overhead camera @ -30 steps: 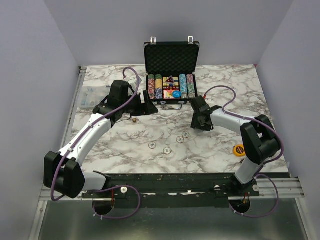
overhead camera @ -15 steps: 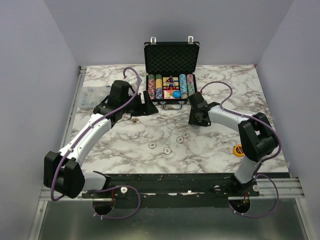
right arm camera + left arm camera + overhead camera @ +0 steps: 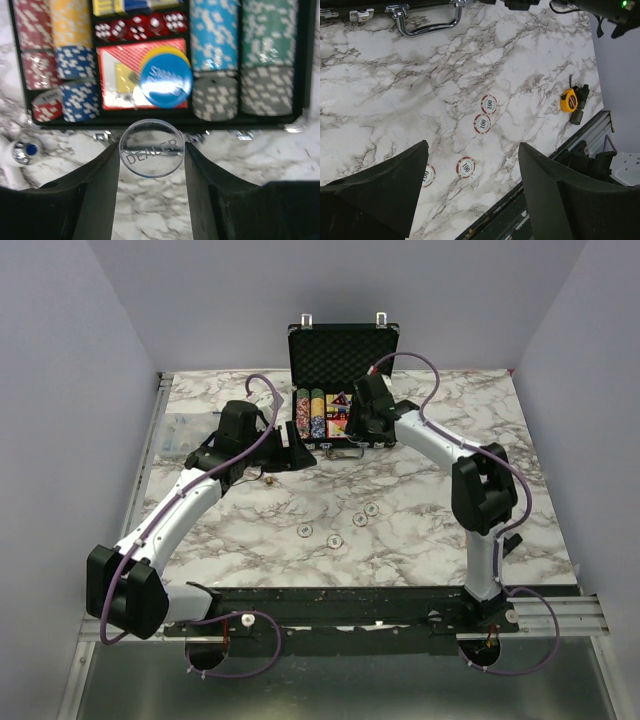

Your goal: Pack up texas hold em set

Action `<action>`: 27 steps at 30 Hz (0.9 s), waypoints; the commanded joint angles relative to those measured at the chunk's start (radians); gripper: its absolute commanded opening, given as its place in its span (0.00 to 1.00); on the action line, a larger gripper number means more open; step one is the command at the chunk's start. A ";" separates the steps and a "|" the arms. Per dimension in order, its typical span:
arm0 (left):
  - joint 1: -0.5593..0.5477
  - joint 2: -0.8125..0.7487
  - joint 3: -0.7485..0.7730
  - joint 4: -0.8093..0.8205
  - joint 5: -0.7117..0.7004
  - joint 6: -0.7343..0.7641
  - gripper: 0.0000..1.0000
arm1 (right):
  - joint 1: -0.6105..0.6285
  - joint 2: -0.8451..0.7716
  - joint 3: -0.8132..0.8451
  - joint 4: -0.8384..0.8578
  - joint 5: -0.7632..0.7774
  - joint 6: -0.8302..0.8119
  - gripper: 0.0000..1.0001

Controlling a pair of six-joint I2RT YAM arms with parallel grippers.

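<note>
Right gripper point(image 3: 152, 155): the fingers are closed partway onto the rim of a clear disc point(image 3: 151, 145) marked DEALER, with one finger against each side. In the right wrist view the disc sits at frame centre. It is just below the near wall of the open briefcase point(image 3: 165, 121) and over the marble table point(image 3: 165, 210). Whether it touches the table cannot be told.

Briefcase contents, same view:
- The chip rows point(image 3: 215, 30) fill the lanes at left and right.
- The centre lane holds a row of red dice point(image 3: 137, 26) at the top and a red card box point(image 3: 117, 75) below it.
- A yellow disc point(image 3: 172, 53) lies on the box, and a blue disc point(image 3: 166, 83) overlaps it.

In the top view the briefcase stands at upper centre of the table with its lid upright. The right arm point(image 3: 430, 445) reaches over its front edge.

Left gripper point(image 3: 470, 150): the fingers are spread wide, holding nothing, above the table. Four loose chips point(image 3: 482, 123) marked 100 lie below it, near frame centre. The briefcase handle point(image 3: 427, 22) is at upper left, and a yellow tape measure point(image 3: 568, 100) lies at right.
</note>
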 commanded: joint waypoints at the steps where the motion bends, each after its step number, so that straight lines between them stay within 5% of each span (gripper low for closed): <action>1: -0.003 -0.040 0.015 0.019 0.006 0.016 0.72 | 0.016 0.114 0.153 -0.009 -0.077 -0.026 0.41; 11: -0.005 -0.057 0.015 0.022 0.013 0.016 0.72 | 0.025 0.285 0.380 -0.030 -0.126 -0.044 0.42; 27: -0.015 -0.057 0.018 0.015 0.007 0.024 0.72 | 0.026 0.397 0.502 -0.091 -0.049 -0.091 0.54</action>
